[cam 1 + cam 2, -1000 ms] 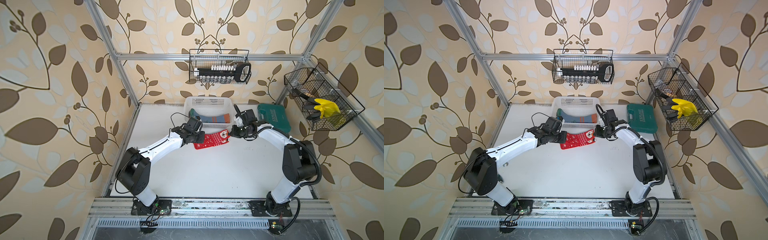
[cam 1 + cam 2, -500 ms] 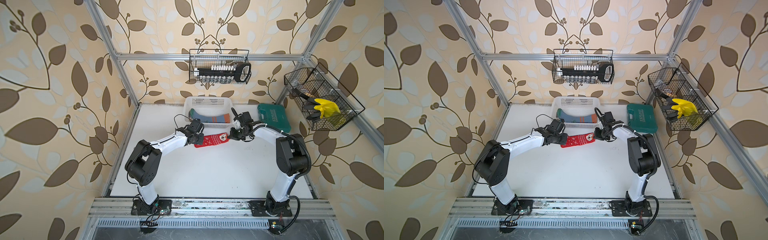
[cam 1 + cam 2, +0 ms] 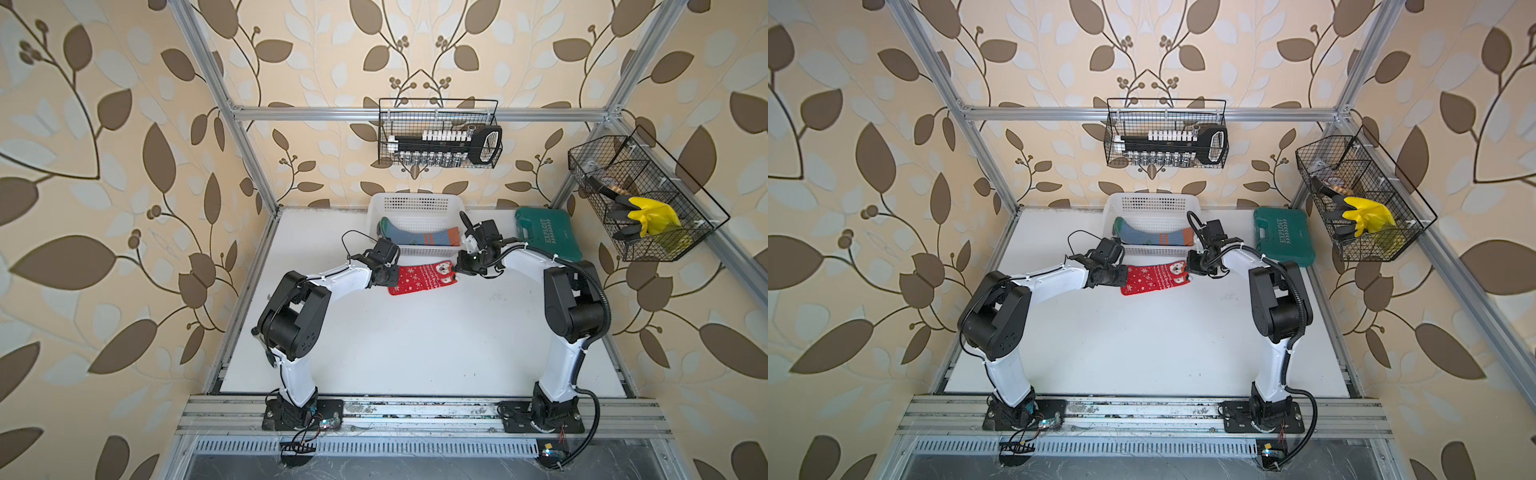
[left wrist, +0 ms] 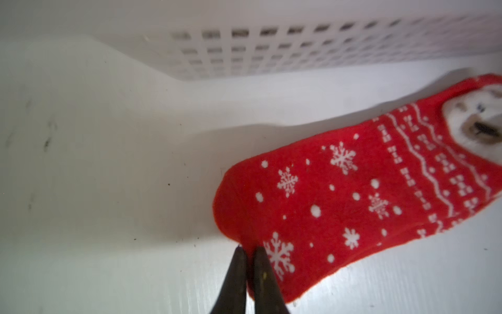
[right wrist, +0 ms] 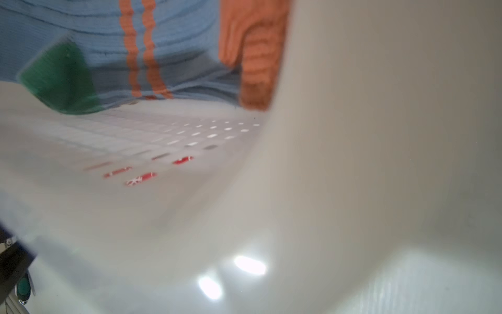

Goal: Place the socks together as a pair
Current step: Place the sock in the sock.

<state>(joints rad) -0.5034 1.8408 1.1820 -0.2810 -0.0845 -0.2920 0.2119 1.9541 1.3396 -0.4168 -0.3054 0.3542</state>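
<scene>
The red snowflake sock (image 3: pixel 422 279) lies flat, stretched from arm to arm. The left gripper (image 4: pixel 247 251), nearly closed, touches its toe end. The right gripper (image 3: pixel 458 269), closed, sits by its cuff.

A red snowflake sock (image 3: pixel 423 279) lies flat on the white worktop (image 3: pixel 415 345), just on the robot's side of a white basket (image 3: pixel 415 205) holding a blue-grey sock (image 3: pixel 415 237). The left hand (image 3: pixel 392 277) meets its toe end, the right hand (image 3: pixel 459 268) its cuff end. A green case (image 3: pixel 546 232) sits beside the basket.
</scene>
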